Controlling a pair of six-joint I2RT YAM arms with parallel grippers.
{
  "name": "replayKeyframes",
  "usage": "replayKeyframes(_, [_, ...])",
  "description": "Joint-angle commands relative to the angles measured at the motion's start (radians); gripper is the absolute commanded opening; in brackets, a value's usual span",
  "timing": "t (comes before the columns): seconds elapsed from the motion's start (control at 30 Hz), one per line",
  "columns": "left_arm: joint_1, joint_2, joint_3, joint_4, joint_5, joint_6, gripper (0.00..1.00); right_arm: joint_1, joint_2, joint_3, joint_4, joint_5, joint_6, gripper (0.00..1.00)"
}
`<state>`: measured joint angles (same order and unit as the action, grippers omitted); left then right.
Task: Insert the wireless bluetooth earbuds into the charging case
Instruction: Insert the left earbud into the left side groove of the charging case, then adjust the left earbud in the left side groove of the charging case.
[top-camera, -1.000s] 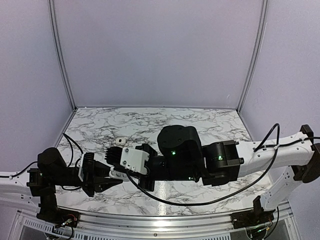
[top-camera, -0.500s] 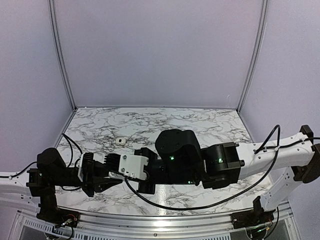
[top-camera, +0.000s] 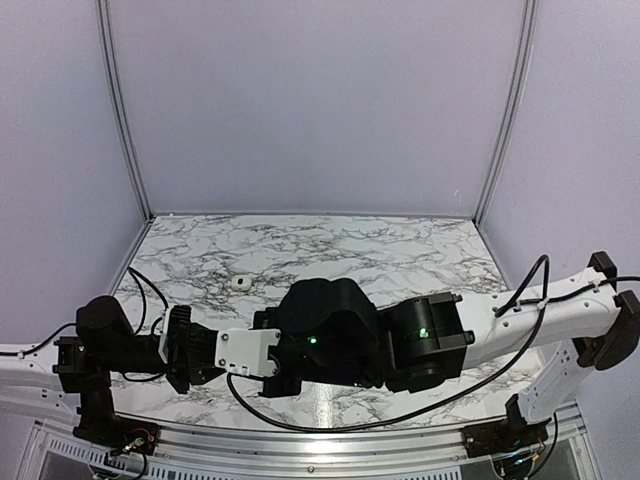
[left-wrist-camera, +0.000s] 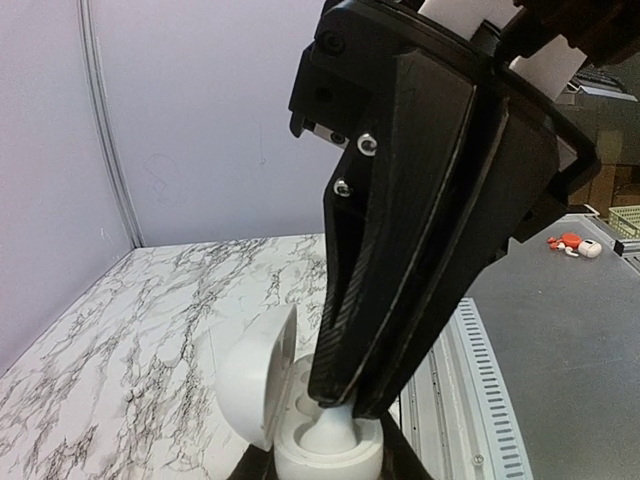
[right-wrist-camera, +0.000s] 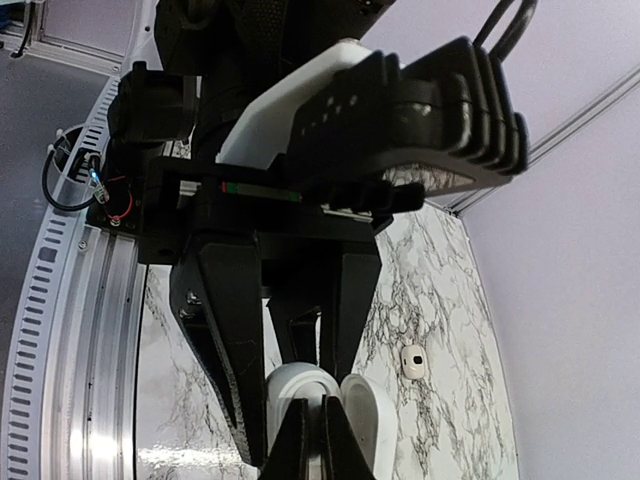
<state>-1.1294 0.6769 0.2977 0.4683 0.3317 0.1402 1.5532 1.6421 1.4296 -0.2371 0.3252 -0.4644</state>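
Observation:
My left gripper (left-wrist-camera: 325, 465) is shut on the white charging case (left-wrist-camera: 290, 455) and holds it upright, with its hinged lid (left-wrist-camera: 250, 375) open to the left. My right gripper (right-wrist-camera: 309, 438) comes down from above, shut on one white earbud (left-wrist-camera: 332, 432) whose lower end sits in the case's near socket. In the right wrist view the case (right-wrist-camera: 285, 385) and lid (right-wrist-camera: 372, 420) lie between the left gripper's black fingers (right-wrist-camera: 215, 330). A second earbud (top-camera: 240, 284) lies loose on the marble; it also shows in the right wrist view (right-wrist-camera: 411, 361). In the top view the right wrist hides the case.
The metal rail (left-wrist-camera: 480, 390) runs along the table's near edge, just right of the case. The right arm's bulky wrist (top-camera: 330, 335) and black cable (top-camera: 330, 425) hang over the front middle. Lilac walls close the back and sides.
My right arm has moved left and down over the left gripper, bringing the earbud to the open case. The left arm and the loose earbud have stayed put.

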Motion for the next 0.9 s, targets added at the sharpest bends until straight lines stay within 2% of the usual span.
replayKeyframes(0.0, [0.002,-0.024,0.015,0.072,0.004,-0.004,0.0,0.016,0.035,0.03,-0.044,-0.031,-0.021,0.03])
replayKeyframes(0.5, [0.002,-0.004,0.014,0.072,0.004,0.007,0.0,0.016,-0.05,0.028,-0.013,-0.058,0.027,0.25])
replayKeyframes(0.73, [0.002,0.011,0.013,0.07,-0.002,0.019,0.0,0.013,-0.094,0.017,-0.036,-0.049,0.068,0.23])
replayKeyframes(0.87, [0.002,0.029,0.016,0.066,-0.006,0.027,0.0,0.004,-0.088,0.026,-0.067,-0.041,0.091,0.17])
